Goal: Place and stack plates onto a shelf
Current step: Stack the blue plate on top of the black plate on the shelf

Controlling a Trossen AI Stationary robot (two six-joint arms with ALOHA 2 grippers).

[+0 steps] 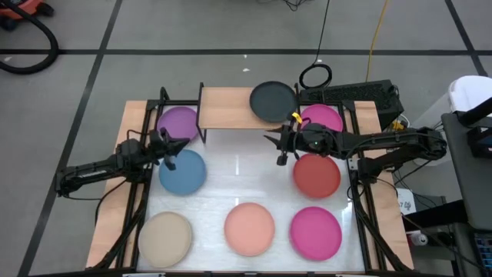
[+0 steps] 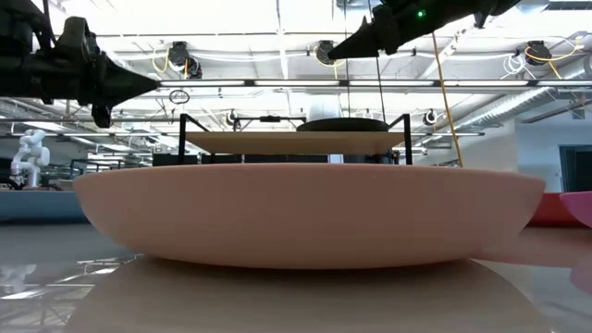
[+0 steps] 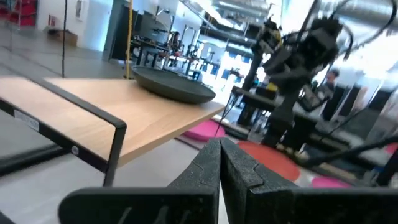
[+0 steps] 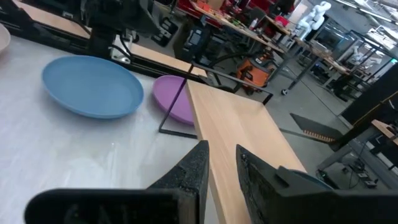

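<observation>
The light-wood shelf (image 1: 227,108) stands at the table's far edge. The black plate (image 1: 273,101) rests on the shelf's right end, also in the left wrist view (image 3: 174,84). The purple plate (image 1: 178,123), blue plate (image 1: 183,171), beige plate (image 1: 164,237), salmon plate (image 1: 249,228), red plate (image 1: 316,175) and two magenta plates (image 1: 316,233) (image 1: 323,117) lie flat on the table. My left gripper (image 1: 174,150) hovers shut between the purple and blue plates. My right gripper (image 1: 275,148) hangs just in front of the shelf's right part, open by a narrow gap (image 4: 222,158), holding nothing.
Black frame rails (image 1: 138,192) (image 1: 360,200) run along both sides of the white table top. The shelf's left half (image 1: 219,108) is bare wood. The right arm (image 1: 369,145) reaches over the far magenta plate. The salmon plate (image 2: 305,213) fills the low view's foreground.
</observation>
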